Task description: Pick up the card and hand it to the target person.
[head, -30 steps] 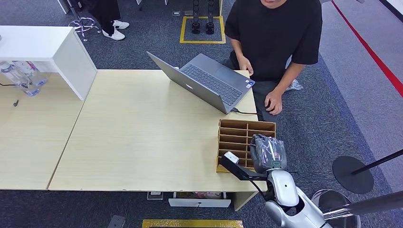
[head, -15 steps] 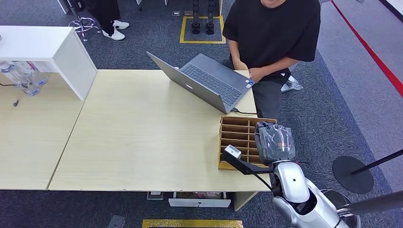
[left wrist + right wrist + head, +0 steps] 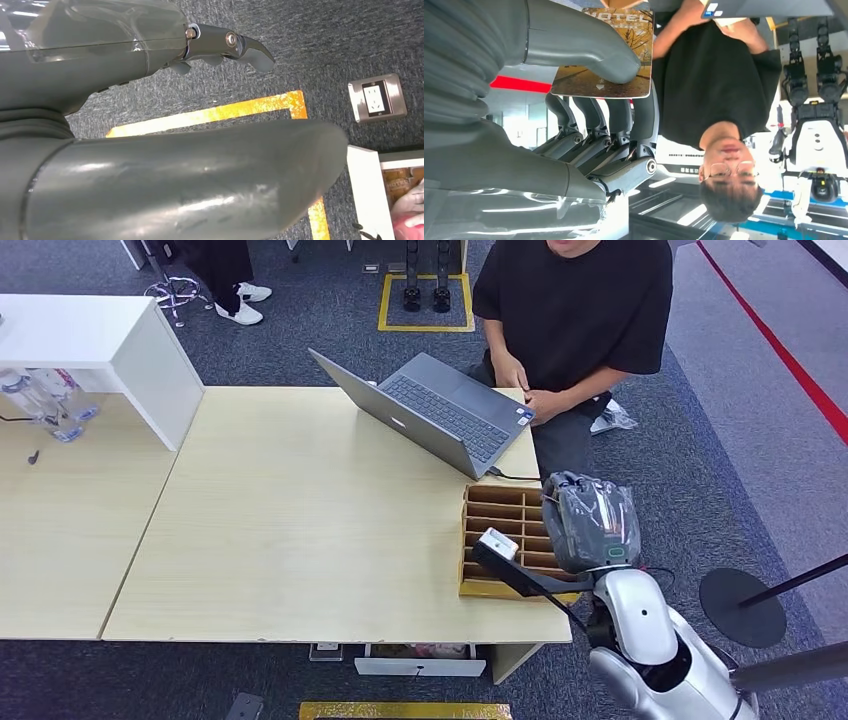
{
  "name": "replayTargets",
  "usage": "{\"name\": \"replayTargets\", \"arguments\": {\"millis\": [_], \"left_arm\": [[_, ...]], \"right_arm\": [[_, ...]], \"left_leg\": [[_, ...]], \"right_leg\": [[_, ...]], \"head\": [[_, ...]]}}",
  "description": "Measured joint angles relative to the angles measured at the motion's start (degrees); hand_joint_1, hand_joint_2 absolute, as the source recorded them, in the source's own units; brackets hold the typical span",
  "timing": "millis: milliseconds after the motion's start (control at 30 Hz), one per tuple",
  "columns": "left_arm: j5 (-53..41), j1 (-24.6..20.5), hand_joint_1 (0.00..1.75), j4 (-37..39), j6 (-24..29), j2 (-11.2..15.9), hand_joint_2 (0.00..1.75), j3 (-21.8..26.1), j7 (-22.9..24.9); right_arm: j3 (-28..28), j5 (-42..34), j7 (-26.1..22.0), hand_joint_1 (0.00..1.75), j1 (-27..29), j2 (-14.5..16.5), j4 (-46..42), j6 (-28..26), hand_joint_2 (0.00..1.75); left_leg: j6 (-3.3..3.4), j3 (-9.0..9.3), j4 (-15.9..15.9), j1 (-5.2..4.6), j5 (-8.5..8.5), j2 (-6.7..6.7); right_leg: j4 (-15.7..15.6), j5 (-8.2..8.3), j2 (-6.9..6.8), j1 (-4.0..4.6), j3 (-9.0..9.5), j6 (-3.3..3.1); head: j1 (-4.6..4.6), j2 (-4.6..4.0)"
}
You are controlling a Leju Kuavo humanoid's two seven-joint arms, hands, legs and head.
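The card [image 3: 606, 55] is already in the right hand [image 3: 590, 522]. In the right wrist view the thumb presses on one face of it and the fingers [image 3: 624, 115] back the other, so the card is pinched flat, its printed face toward the camera. In the head view that hand, wrapped in a clear cover, hangs above the far right part of the wooden slotted rack [image 3: 505, 540], which stands at the near right corner of the worktop [image 3: 290, 530].

The relation that governs the handover: the person [image 3: 575, 310] sits beyond the worktop's far right corner, next to the open laptop [image 3: 440, 410], directly ahead of the right hand. Both of the person's hands [image 3: 535, 400] are held close to the body at the laptop's corner; neither is extended to receive. The card's free end projects past the thumb toward the person, so in my judgement a forward reach along that line would present it end-first.

The left hand [image 3: 150, 125] is seen only in its own wrist view, over carpet with a yellow floor marking [image 3: 210, 112]. It holds nothing visible; whether it is spread or curled cannot be told. The right hand is plainly the nearer one.

Risk: with no receiving hand offered, early release would drop the card.
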Motion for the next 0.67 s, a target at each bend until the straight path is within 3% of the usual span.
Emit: {"name": "replayTargets", "arguments": {"millis": [233, 667], "left_arm": [[0.0, -0.5, 0.00, 0.0, -0.4, 0.0, 0.00, -0.3, 0.3], [0.0, -1.5, 0.00, 0.0, -1.0, -0.3, 0.00, -1.6, 1.1]], "right_arm": [[-1.9, -0.7, -0.8, 1.28, -3.0, -1.8, 0.6, -2.1, 1.75], [-4.7, 0.7, -2.1, 1.27, -7.3, -5.0, 7.3, -3.4, 1.75]], "left_leg": [[0.00, 0.00, 0.0, 0.00, 0.00, 0.00], [0.00, -0.01, 0.0, 0.00, 0.00, -0.01]], "right_leg": [[0.0, 0.00, 0.00, 0.00, 0.00, 0.01], [0.0, 0.00, -0.01, 0.00, -0.01, 0.01]], "head": [[-0.01, 0.00], [0.00, 0.00]]}}
